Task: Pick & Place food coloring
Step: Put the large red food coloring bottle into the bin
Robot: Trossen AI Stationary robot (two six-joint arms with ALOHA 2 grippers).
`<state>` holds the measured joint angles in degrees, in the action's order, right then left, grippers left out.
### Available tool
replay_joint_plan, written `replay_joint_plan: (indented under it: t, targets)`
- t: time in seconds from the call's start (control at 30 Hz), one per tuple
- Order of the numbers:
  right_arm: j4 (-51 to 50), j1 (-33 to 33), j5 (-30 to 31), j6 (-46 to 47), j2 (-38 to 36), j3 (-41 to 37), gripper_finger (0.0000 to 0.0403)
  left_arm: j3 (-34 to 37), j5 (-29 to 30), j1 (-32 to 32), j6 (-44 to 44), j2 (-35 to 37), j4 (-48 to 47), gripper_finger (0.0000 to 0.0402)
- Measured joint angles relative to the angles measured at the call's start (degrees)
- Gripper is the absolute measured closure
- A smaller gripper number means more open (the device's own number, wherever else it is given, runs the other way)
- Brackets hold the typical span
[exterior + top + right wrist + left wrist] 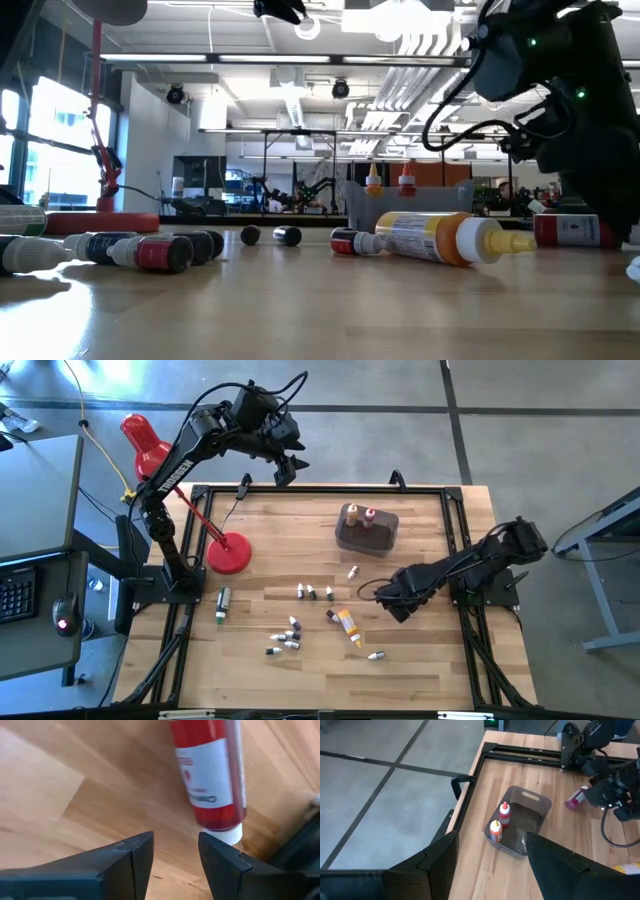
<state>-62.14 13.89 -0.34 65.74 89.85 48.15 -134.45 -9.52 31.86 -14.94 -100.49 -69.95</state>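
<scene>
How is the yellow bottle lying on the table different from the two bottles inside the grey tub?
The yellow bottle lies on its side on the bare wood; the two bottles in the tub stand upright. It looks longer than they do. It lies nearer the right claw. All have pointed caps.

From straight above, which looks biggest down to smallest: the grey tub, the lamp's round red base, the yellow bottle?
1. Tub
2. Lamp base, clearly smaller than the tub
3. Yellow bottle, clearly smallest

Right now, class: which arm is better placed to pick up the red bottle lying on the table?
Right. The right gripper hangs open just beside the red bottle; the left gripper is raised past the table's far edge.
</scene>
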Motion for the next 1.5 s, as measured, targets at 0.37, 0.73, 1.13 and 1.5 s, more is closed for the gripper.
replay_joint_plan:
  t: [0.37, 0.73, 1.13, 1.5]
  targets:
    - [-21.0, 0.0, 6.1, -8.9, -0.6, 7.8, 0.0254, 0.0, 0.1, 0.0, -0.2, 0.0, 0.0, 0.0176]
    - [-9.9, -3.9, 3.8, -19.5, -4.5, -2.2, 0.0254, 0.0, 0.0, 0.0, -0.2, 0.0, 0.0, 0.0176]
    - [6.6, -8.0, -1.1, -26.9, -9.0, -12.5, 0.0254, 0.0, 0.0, 0.0, 0.2, 0.0, 0.0, 0.0176]
    - [11.2, -8.0, -0.9, -30.1, -9.6, -14.0, 0.027, 0.0, 0.1, 0.0, 0.2, 0.0, 0.1, 0.0176]
